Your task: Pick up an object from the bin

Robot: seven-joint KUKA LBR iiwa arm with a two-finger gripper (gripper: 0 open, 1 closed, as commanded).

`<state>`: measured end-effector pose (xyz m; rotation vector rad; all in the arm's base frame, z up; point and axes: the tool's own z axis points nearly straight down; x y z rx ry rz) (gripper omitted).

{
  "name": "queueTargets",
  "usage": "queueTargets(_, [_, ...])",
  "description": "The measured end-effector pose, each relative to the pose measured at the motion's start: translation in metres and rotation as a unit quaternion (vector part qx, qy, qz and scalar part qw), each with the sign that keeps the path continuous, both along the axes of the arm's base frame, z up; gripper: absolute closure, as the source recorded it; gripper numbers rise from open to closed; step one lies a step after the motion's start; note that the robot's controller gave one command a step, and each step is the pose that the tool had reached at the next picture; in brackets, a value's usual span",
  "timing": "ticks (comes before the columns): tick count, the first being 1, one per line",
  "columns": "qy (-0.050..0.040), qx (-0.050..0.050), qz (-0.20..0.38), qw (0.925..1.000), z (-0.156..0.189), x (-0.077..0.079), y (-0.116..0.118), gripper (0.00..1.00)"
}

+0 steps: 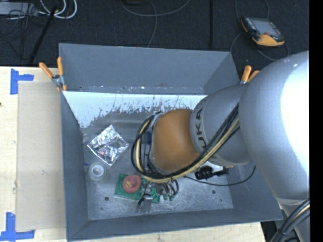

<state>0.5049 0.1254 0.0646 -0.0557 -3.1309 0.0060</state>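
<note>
My gripper (147,198) is down near the bin's front wall, mostly hidden under the arm's orange cover. It sits at the right end of a green circuit board (122,187) that carries a round red part (132,183). The board lies flat on the bin floor, front centre-left. More green bits (167,197) show just right of the gripper. Whether the gripper touches the board is hidden.
A crumpled foil wrapper (107,144) lies on the left of the floor. A small whitish ring-shaped cap (96,171) sits below it, left of the board. The arm with its orange cover and cables covers the bin's middle and right.
</note>
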Motion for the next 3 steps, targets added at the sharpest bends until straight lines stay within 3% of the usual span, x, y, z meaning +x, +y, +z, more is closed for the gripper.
queueTargets(1, [-0.0045, 0.002, 0.0, 1.0, 0.004, 0.003, 0.002, 1.0])
queueTargets(2, [-0.0085, 0.003, -0.017, 0.9998, 0.125, 0.006, 0.004, 1.0])
queueTargets(3, [-0.0067, 0.003, 0.196, 0.9805, 0.206, -0.011, -0.013, 1.0])
